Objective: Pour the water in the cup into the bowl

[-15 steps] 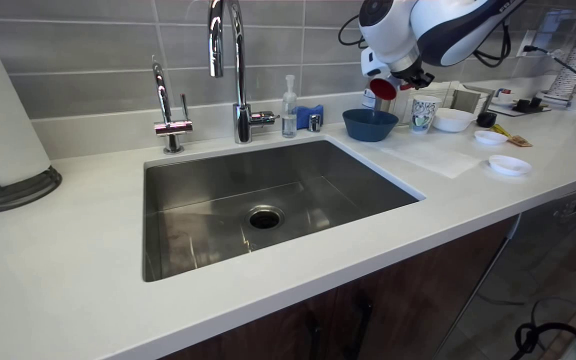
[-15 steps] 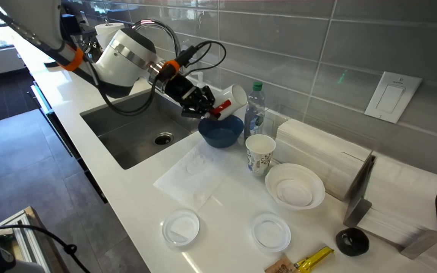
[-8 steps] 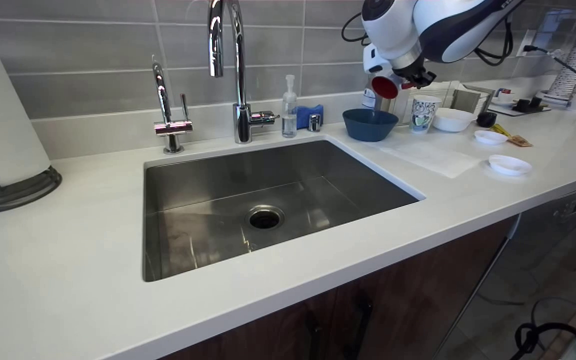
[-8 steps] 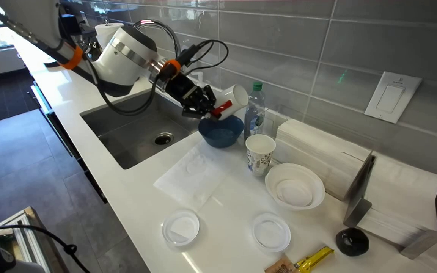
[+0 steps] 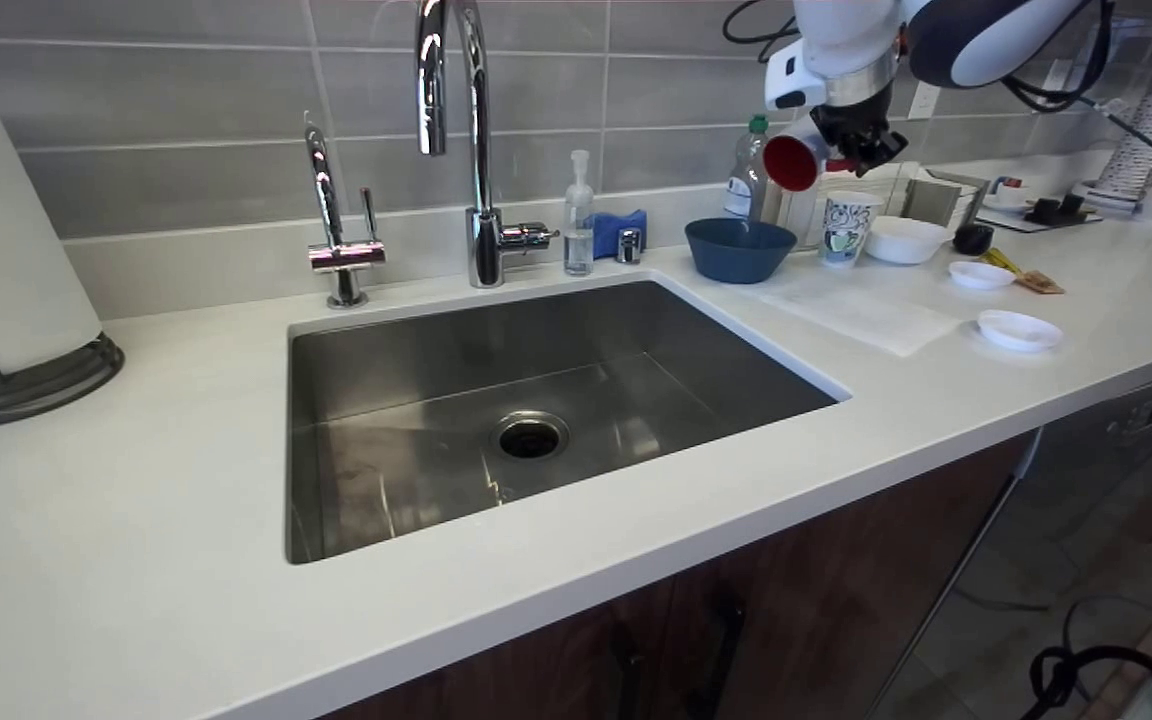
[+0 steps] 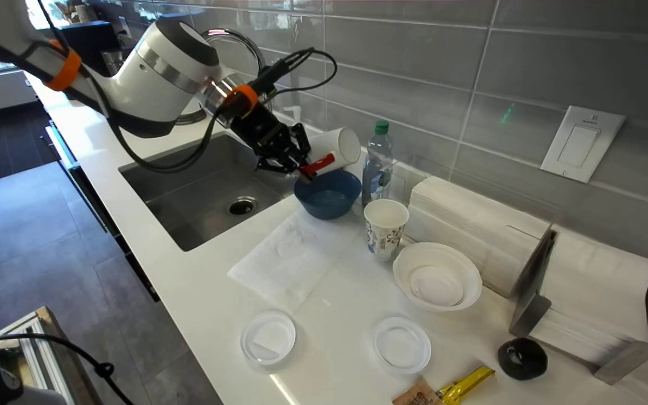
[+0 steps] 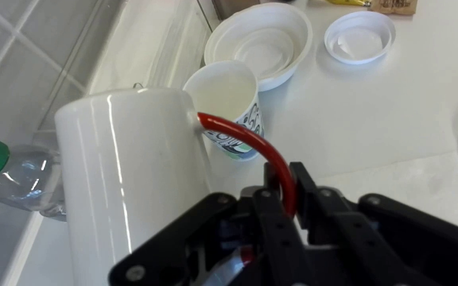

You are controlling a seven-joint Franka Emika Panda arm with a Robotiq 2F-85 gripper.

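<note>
So, looks like the tilt is easing off. Half a second ago the white mug [image 6: 335, 145] leaned harder, base up; now it lies nearer sideways just ahead of the claw [image 7: 286, 178], and the arm [image 6: 149, 79] has shifted over a little. You can tell in an exterior view: the mug's red mouth [image 5: 789, 163] sits higher, and the green-capped bottle [image 5: 746, 165] beyond the claw is showing its cap now. Claw's clenched on the red handle [image 7: 249, 137], so the mug's going wherever it goes.

The dark blue bowl [image 5: 741, 258] hasn't budged, sitting below the claw with a gap between it and the mug. Neither exterior view shows a stream, and the pale sheen in the bowl might be water, can't say for sure. My guess: most of the pour is done and this is the start of righting the mug. Can't tell whether the mouth is over the bowl, though, so leftover drips could hit the counter [image 6: 206, 304]. I'd stand it upright before swinging anywhere near the patterned paper cup [image 7: 221, 93], out past the claw in the wrist view.
</note>
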